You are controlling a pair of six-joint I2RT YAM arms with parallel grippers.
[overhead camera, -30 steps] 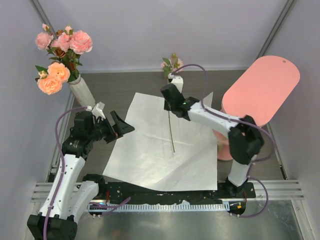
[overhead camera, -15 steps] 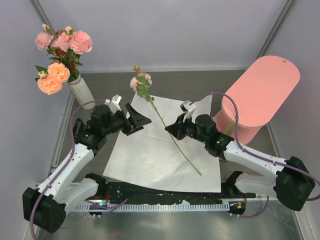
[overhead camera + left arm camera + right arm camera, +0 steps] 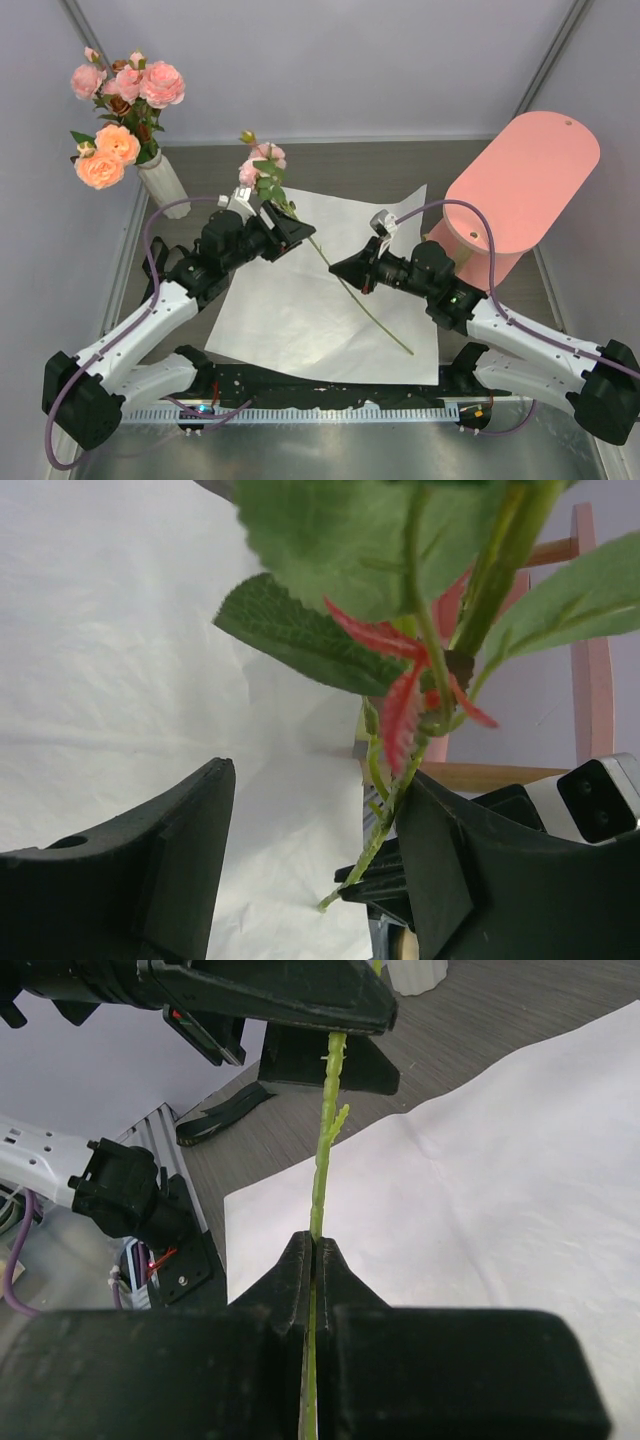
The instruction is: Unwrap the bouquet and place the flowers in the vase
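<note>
The white ribbed vase (image 3: 165, 186) stands at the back left with several pink, peach and rust flowers (image 3: 125, 92) in it. One more flower, with a pink bloom (image 3: 262, 160), slants over the flat white wrapping paper (image 3: 290, 320). My right gripper (image 3: 342, 270) (image 3: 314, 1245) is shut on its green stem (image 3: 325, 1150) at about mid-length. My left gripper (image 3: 292, 228) (image 3: 318, 780) is open around the upper stem (image 3: 385, 820) just below the leaves (image 3: 320, 640). The stem rests against the right-hand finger (image 3: 440, 850).
A big pink oval stand (image 3: 520, 175) takes up the back right, close to my right arm. The paper sheet covers the middle of the grey table (image 3: 230, 170). Side walls close in on both sides, and the black base rail (image 3: 320, 385) lies at the front edge.
My right arm has swung the flower left and tilted it toward the left arm. The left gripper has come in around the upper stem and its jaws have narrowed.
</note>
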